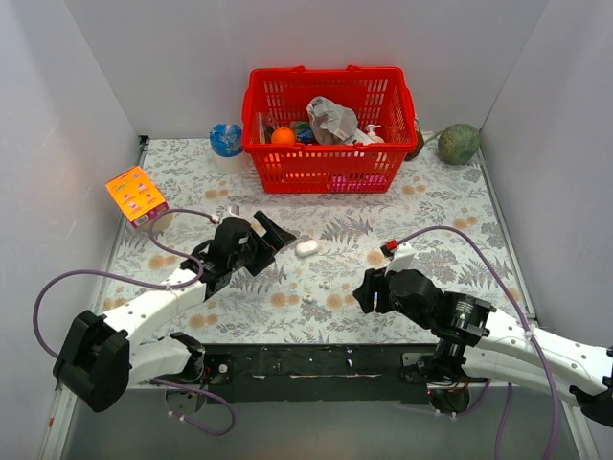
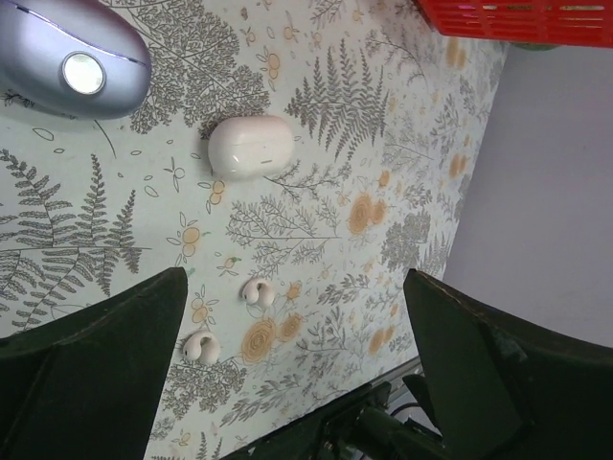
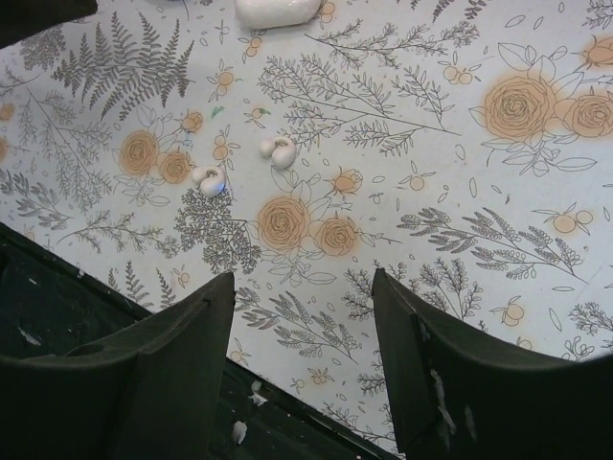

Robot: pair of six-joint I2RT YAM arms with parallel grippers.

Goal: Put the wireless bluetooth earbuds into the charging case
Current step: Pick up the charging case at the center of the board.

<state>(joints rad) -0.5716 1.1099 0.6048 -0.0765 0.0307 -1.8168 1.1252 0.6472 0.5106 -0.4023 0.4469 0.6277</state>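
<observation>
The left arm (image 1: 163, 302) stretched low over the desk (image 1: 450, 206), jaws wide apart just left of the closed charging case (image 1: 306, 248); the right arm (image 1: 450, 311) held its jaws apart too, empty. The wrist views showed clearly the two earbuds (image 3: 280, 150), lying nearer than the case.

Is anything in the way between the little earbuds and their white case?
No, nothing I can see. The two earbuds lie on the flowery mat, and only bare mat separates them from the charging case. The case looks shut, though, so its lid would likely need opening first.
</observation>
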